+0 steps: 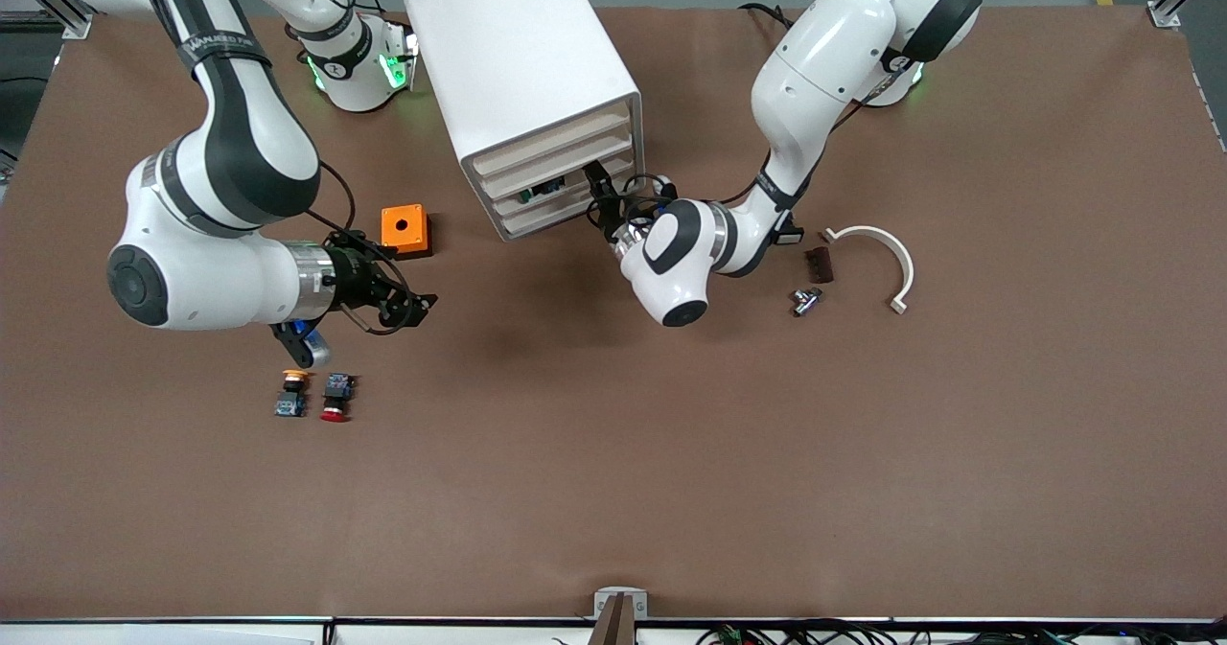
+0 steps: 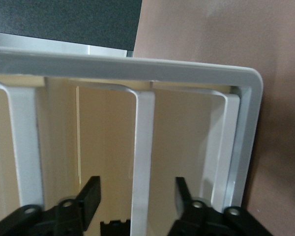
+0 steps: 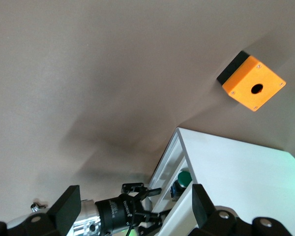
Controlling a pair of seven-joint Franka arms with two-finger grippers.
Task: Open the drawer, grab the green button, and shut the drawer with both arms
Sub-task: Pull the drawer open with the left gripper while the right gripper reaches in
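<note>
I'm opening the drawer (image 1: 566, 188): my left gripper (image 1: 599, 188), fingers spread, straddles its front; the green button (image 3: 185, 177) sits just inside. Next, clamp and pull. The right gripper (image 1: 414, 304) moves open over bare table.

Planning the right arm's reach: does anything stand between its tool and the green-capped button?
No table item blocks the open right tool. But the green-capped push button sits in a barely opened white plastic drawer, with the left tool at its front.
</note>
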